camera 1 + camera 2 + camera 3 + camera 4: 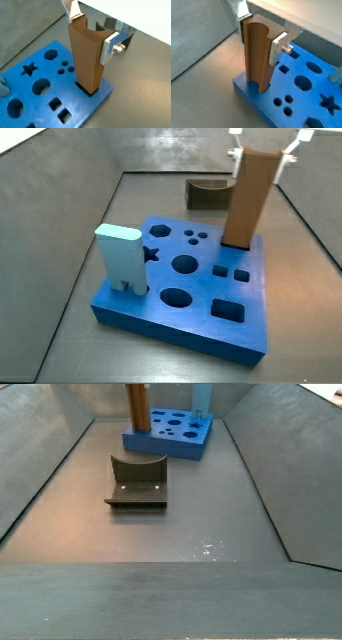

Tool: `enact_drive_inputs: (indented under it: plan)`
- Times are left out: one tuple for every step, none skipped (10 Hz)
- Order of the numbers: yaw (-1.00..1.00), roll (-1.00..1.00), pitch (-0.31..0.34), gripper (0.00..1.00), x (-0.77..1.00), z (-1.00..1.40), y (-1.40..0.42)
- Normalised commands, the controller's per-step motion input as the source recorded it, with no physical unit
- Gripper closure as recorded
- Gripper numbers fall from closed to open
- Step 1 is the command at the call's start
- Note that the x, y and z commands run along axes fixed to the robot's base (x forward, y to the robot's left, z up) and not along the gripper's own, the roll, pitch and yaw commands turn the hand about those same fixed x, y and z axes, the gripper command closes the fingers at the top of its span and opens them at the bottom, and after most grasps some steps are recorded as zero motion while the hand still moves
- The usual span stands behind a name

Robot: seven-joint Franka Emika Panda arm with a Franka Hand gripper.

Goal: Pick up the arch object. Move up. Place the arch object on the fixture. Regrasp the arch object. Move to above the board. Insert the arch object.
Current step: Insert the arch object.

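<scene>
The orange-brown arch object stands upright with its lower end just over a cut-out at a corner of the bright-blue board. It shows the same way in the other views. My gripper is over that corner of the board, shut on the arch object's top end, one silver finger on each side. In a side view the gripper is cut off above the picture. The dark fixture stands empty on the floor, apart from the board.
A pale blue pillar stands upright in the board at the corner far from the arch object. Several other cut-outs in the board are open. Sloping grey walls close in the floor on all sides.
</scene>
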Motion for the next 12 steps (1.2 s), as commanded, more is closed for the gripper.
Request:
enact_drive_inputs:
  plan:
    - [0.04, 0.00, -0.033, 1.00, -0.28, -0.29, 0.05]
    - [0.01, -0.03, -0.057, 1.00, 0.00, -0.43, -0.17]
    - [0.00, -0.04, -0.037, 1.00, 0.12, -0.47, -0.27]
    - [0.03, -0.05, 0.000, 1.00, 0.37, -0.45, -0.15]
    - [0.01, -0.02, 0.000, 1.00, 0.42, -0.41, 0.00]
    - [0.05, 0.00, 0.029, 1.00, 0.50, -0.41, 0.18]
    - [0.00, 0.00, 0.019, 1.00, 0.44, -0.42, 0.19]
    - [-0.01, 0.00, 0.000, 1.00, 0.24, -0.53, 0.00]
    - [-0.02, 0.00, -0.061, 1.00, 0.07, -0.58, -0.23]
    - [-0.01, 0.00, -0.081, 1.00, 0.00, -0.59, -0.27]
    - [0.00, 0.00, -0.071, 1.00, -0.11, -0.52, -0.13]
    - [0.09, 0.00, -0.047, 1.00, -0.15, -0.49, 0.01]
